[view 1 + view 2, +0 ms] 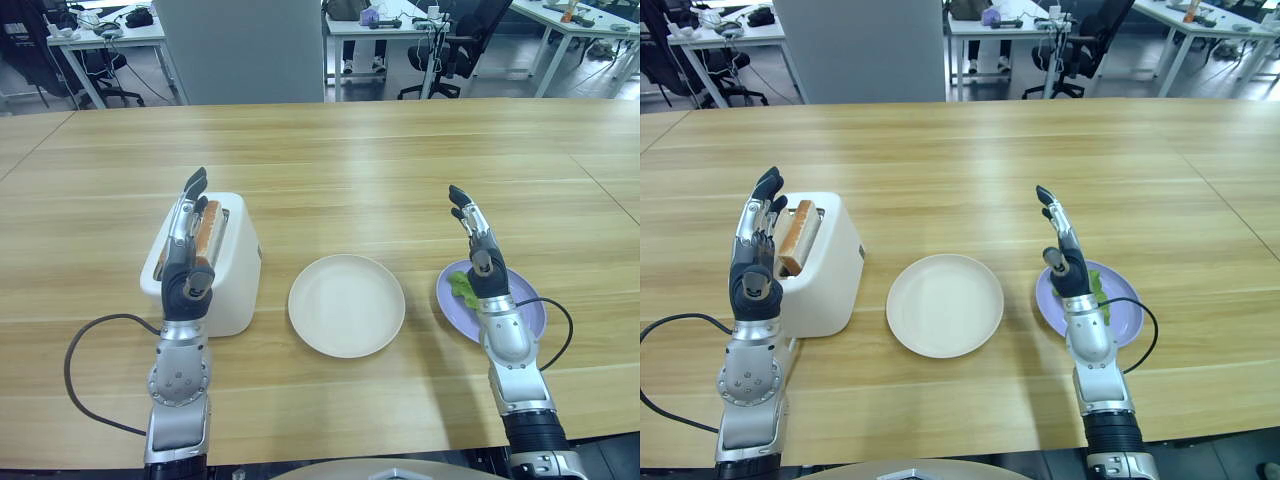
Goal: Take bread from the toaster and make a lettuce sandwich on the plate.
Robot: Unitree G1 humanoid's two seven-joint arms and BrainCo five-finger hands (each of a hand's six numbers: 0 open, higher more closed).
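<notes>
On the wooden table (350, 170), a white toaster (830, 270) is noted at the left, with bread (800, 235) standing upright in its slot. A cream plate (945, 305) is set bare at centre, just beside the toaster. A purple plate (1120, 320) lies to the right, and lettuce (1098, 290) is seen on it. The left hand (755, 250) is held in front of the toaster, fingers straight, nothing grasped. The right hand (477, 245) is raised over the purple plate's near edge, likewise released with fingers extended.
</notes>
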